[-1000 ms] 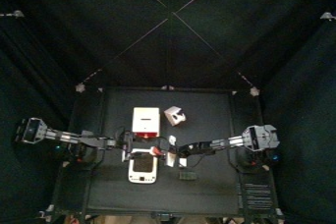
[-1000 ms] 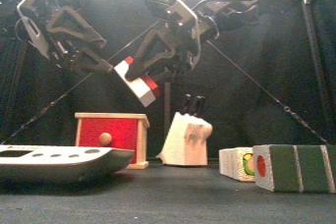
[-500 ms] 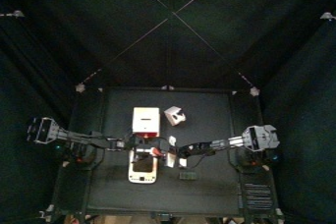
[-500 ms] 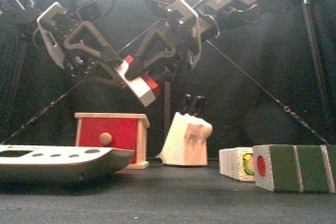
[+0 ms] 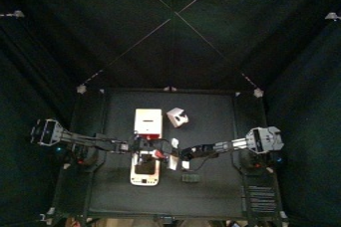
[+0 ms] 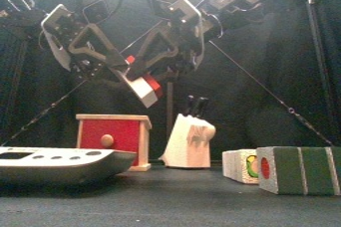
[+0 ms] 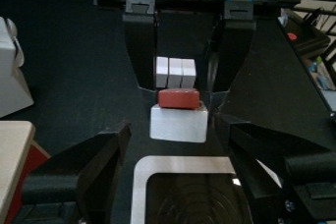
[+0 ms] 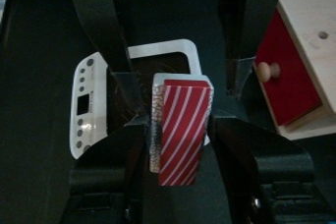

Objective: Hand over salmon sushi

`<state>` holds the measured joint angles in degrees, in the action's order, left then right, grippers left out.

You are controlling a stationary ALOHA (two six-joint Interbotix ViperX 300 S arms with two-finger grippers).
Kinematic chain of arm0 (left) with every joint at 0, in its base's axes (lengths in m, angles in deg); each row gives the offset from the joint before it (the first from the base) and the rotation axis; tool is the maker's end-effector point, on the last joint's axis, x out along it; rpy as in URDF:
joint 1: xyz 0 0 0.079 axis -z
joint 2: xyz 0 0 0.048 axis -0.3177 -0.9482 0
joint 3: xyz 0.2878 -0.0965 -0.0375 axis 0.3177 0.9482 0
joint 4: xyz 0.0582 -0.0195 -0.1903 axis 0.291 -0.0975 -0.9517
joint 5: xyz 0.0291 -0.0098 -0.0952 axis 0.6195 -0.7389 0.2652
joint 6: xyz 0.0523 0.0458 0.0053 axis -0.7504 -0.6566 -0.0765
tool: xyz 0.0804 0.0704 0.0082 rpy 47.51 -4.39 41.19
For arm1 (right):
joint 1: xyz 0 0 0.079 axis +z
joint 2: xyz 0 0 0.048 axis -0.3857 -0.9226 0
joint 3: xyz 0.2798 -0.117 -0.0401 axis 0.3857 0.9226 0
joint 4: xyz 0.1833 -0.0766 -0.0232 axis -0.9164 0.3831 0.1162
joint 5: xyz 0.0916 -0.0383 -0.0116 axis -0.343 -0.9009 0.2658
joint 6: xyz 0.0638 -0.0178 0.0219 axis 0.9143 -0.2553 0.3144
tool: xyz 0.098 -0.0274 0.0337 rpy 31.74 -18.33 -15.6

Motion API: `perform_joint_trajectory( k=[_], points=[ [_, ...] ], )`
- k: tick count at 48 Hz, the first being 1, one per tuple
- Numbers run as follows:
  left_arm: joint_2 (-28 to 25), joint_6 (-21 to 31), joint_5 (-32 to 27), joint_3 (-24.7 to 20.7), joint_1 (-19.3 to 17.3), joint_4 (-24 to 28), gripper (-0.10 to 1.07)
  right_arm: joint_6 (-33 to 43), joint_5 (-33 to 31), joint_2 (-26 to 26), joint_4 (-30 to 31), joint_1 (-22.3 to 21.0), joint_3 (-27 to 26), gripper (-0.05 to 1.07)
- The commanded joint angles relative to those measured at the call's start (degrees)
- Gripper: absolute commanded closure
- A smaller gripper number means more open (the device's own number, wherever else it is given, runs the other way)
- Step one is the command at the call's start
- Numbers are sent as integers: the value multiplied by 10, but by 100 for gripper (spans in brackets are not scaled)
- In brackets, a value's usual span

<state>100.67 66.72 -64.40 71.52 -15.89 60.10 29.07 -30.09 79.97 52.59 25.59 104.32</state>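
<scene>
Black matte table [image 5: 213, 107], centre frame. Right gripper [image 6: 144, 85] grasps the blocky, striped sushi [image 6: 144, 89]. Left gripper [image 6: 110, 64] spread wide, sushi between its jaws, contact unclear.

The left tool [image 6: 110, 60] is closing in on the salmon sushi [image 6: 142, 89], having moved a little rightward in the front view from just to the left; its wide-spread jaws are now flanking the piece in the left wrist view, just beside the right tool [image 6: 150, 80].
</scene>
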Motion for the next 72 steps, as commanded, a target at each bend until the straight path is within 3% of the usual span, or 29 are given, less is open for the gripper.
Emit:
perform_joint_trajectory(
  k=[1,23,43,72],
  points=[
    [-5,-1,3,-18,-1,8,-1,0,2,11,0,-1,-15,44],
    [-4,-1,3,-19,-3,19,0,0,2,10,0,-1,-15,44],
    [10,0,3,-11,-2,18,18,-1,2,5,0,-1,-16,44],
    [-18,-1,3,-20,-3,32,18,-1,4,1,0,0,-23,44]
  ],
)
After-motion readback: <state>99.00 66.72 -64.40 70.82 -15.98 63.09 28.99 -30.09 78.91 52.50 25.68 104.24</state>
